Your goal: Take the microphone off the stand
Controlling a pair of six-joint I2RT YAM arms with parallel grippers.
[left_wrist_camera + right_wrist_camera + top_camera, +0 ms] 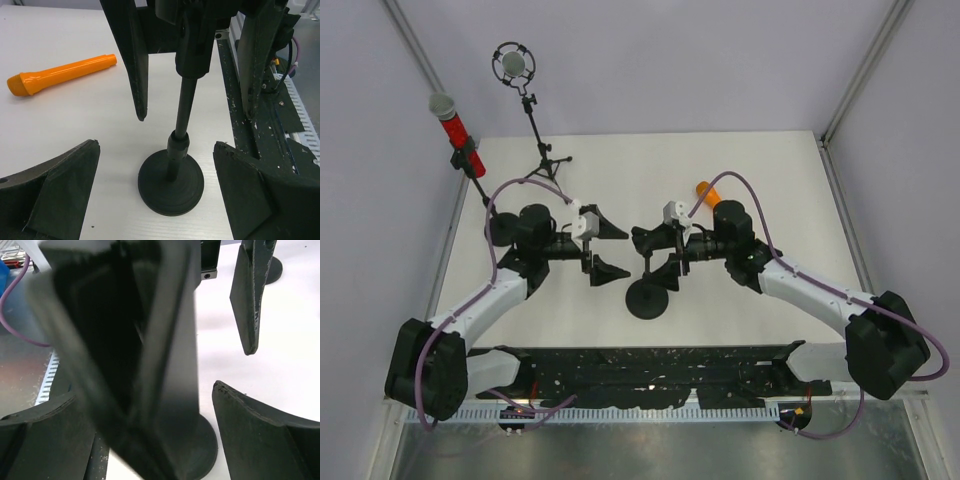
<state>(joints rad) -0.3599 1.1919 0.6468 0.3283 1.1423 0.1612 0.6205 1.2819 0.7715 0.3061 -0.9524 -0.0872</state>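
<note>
An orange microphone (pixel 707 190) (pixel 60 74) lies flat on the white table behind my right wrist, apart from any stand. A black stand with a round base (pixel 650 300) (pixel 171 182) (pixel 205 440) rises mid-table between both grippers. My right gripper (pixel 646 255) (pixel 145 395) is open, its fingers (pixel 139 65) on either side of the stand's top holder (pixel 125 340) with gaps showing; the holder is blurred and fills that view. My left gripper (pixel 613 248) (pixel 156 150) is open and faces the stand's pole (pixel 186 107), touching nothing.
A red microphone (pixel 448 120) sits in a clip stand at the far left edge. A silver microphone in a shock mount (pixel 513 65) stands on a tripod (pixel 546 160) at the back left. A black rail (pixel 650 365) runs along the near edge.
</note>
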